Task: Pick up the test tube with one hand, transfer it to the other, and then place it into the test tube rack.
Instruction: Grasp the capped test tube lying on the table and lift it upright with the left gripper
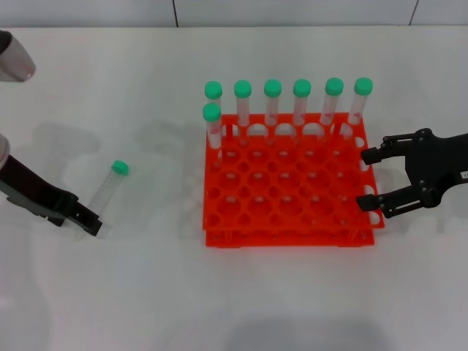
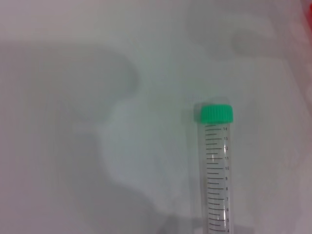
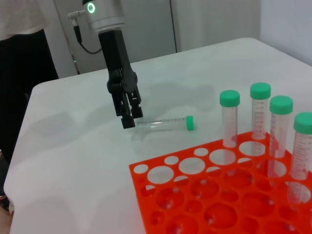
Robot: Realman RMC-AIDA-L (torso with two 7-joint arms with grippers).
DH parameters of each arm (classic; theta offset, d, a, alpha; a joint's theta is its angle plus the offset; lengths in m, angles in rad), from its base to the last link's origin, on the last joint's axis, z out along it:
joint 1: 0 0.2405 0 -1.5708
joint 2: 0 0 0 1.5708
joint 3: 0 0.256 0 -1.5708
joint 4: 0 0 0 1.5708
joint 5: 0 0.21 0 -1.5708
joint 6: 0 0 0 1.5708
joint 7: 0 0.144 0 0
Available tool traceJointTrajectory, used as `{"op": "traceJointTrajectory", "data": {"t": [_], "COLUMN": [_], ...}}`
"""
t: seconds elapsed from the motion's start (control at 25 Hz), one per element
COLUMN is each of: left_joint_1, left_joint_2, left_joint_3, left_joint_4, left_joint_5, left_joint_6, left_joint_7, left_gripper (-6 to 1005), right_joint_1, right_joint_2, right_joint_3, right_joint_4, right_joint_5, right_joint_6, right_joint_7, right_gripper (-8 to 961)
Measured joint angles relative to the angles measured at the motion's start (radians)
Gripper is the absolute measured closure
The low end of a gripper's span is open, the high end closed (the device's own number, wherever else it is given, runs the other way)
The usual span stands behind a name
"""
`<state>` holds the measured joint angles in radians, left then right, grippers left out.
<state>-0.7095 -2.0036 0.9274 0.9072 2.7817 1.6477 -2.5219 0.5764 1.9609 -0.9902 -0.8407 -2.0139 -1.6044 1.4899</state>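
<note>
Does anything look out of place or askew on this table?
One slim clear green-capped test tube lies flat on the table, left of the orange-red rack, at the left gripper. Seven others stand upright in the rack.

The test tube rack [image 1: 292, 186] stands on the worktop [image 1: 146, 292], right of the middle. Seven tubes stand in it: six along its far row, one just before the far-left corner hole. The test tube [image 1: 110, 186] lies flat toward the worktop's left edge. My left pincer [image 1: 88, 221] sits at its near end; my right pincer [image 1: 371, 178] is beside the rack's right side.
</note>
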Motion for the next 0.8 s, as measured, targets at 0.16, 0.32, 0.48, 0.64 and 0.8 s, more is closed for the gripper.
{"op": "traceJointTrajectory", "data": {"t": [0.16,0.32,0.48,0.64,0.8], "left_joint_1": [-0.006,-0.014,-0.017,-0.019,-0.019], "left_joint_2": [-0.001,-0.004,-0.004,-0.005,-0.006], "left_joint_3": [0.003,0.003,0.003,0.004,0.021], "left_joint_4": [-0.026,-0.030,-0.031,-0.031,-0.033], "left_joint_5": [0.001,0.001,0.001,0.002,0.007], "left_joint_6": [-0.010,-0.014,-0.015,-0.015,-0.016], "left_joint_7": [-0.001,-0.002,-0.008,-0.015,-0.029], "left_gripper": [272,273,273,274,302], "right_joint_1": [0.002,0.002,0.002,0.000,0.000], "right_joint_2": [0.002,0.003,0.003,0.003,0.002], "right_joint_3": [-0.003,-0.002,-0.001,0.001,0.001], "right_joint_4": [0.000,0.001,0.002,0.002,0.002], "right_joint_5": [0.000,-0.003,-0.003,-0.004,-0.004], "right_joint_6": [0.000,0.000,0.000,0.000,0.000], "right_joint_7": [0.000,0.001,0.001,0.001,0.001], "right_gripper": [98,98,98,98,98]}}
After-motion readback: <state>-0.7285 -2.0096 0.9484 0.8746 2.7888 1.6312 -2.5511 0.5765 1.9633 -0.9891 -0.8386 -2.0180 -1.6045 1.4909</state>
